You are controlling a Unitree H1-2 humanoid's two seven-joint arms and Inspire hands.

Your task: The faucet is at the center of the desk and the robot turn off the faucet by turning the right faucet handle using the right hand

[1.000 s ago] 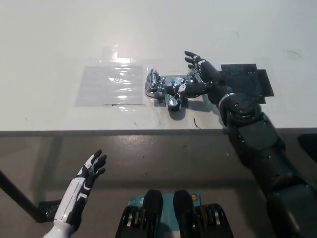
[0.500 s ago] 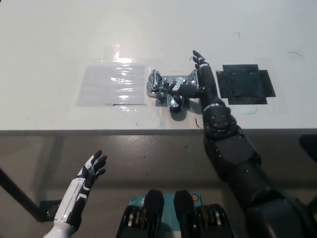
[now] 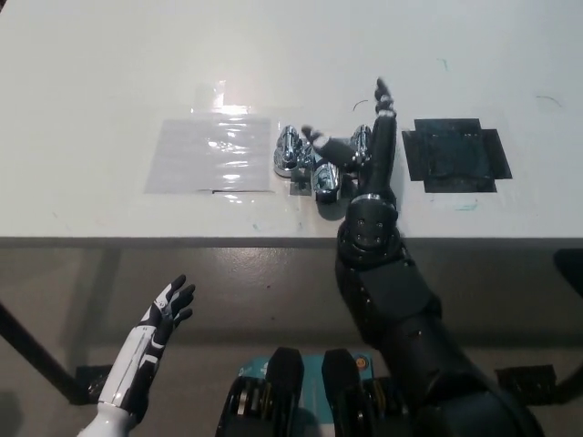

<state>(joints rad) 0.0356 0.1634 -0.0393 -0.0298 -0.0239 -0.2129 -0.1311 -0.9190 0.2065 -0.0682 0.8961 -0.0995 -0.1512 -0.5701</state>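
No readable text, labels or numbers anywhere

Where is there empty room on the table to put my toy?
Bare patches: the table left of the clear sheet, the far strip behind the faucet, and right of the black square. It is crowded around the faucet, where the right hand is.

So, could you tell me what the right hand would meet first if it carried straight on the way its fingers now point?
Nothing, probably: the right hand points away across the bare white desk, the faucet already beside it, though depth is unclear.
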